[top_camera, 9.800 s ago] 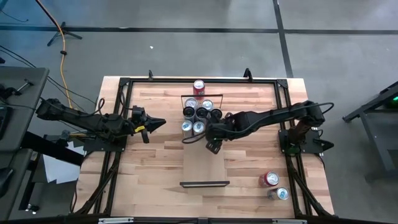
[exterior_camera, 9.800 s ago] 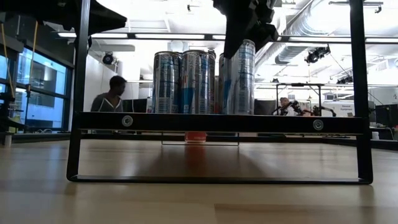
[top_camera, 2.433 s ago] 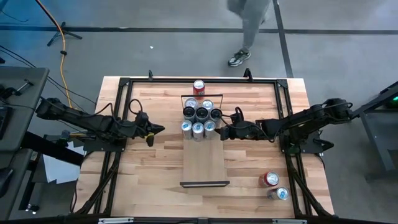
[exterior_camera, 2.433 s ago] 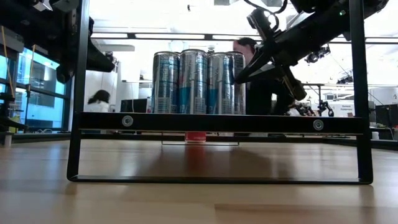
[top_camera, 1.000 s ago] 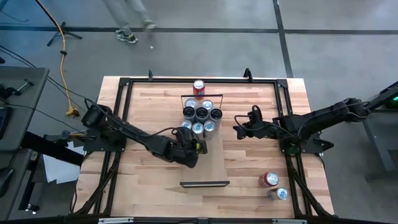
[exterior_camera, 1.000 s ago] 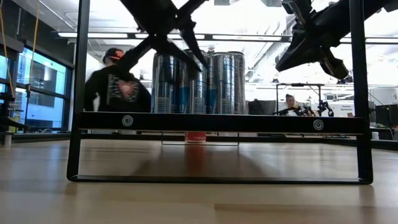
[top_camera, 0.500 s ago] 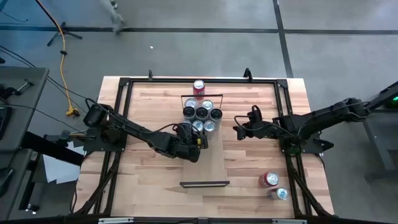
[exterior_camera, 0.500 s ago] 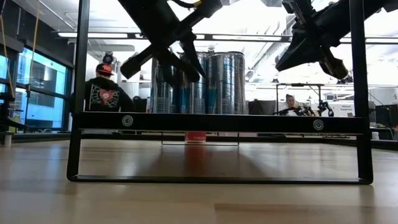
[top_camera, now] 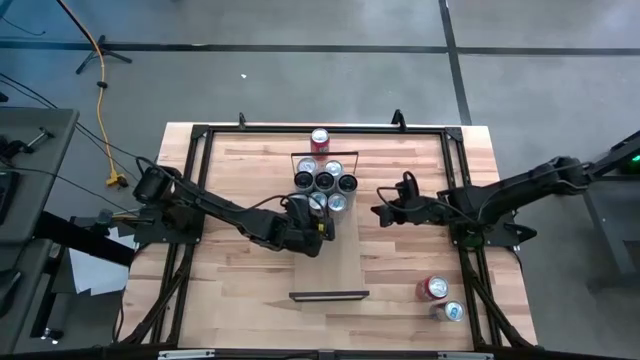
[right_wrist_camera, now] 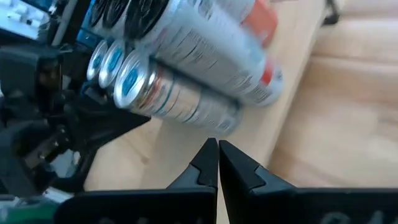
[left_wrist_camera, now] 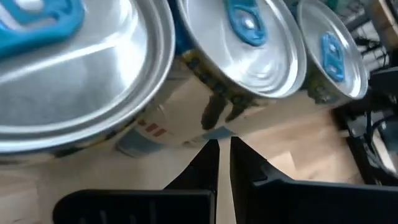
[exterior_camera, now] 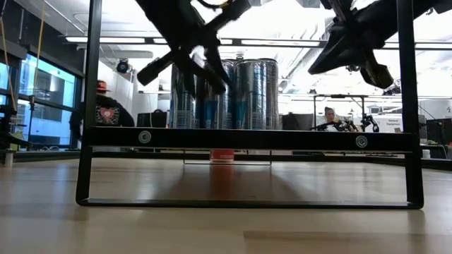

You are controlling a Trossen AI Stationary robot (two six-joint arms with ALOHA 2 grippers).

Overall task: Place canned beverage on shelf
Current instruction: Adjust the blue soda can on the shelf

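The left gripper, fingers pressed together and empty, sits beside the tall silver cans clustered on the long pale wooden shelf — it should nudge them gently, low down. The right gripper, likewise closed and empty, waits near them.

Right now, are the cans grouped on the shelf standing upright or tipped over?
Upright. The cans show round tops from above, and on the shelf their sides stand vertical in the low view.

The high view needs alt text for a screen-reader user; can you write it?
Seen from above, the left claw, shut, reaches in beside a cluster of cans on the shelf, a pale plank on the table. The right claw, also shut, hangs to the cluster's other side. Two more cans sit near a table corner.
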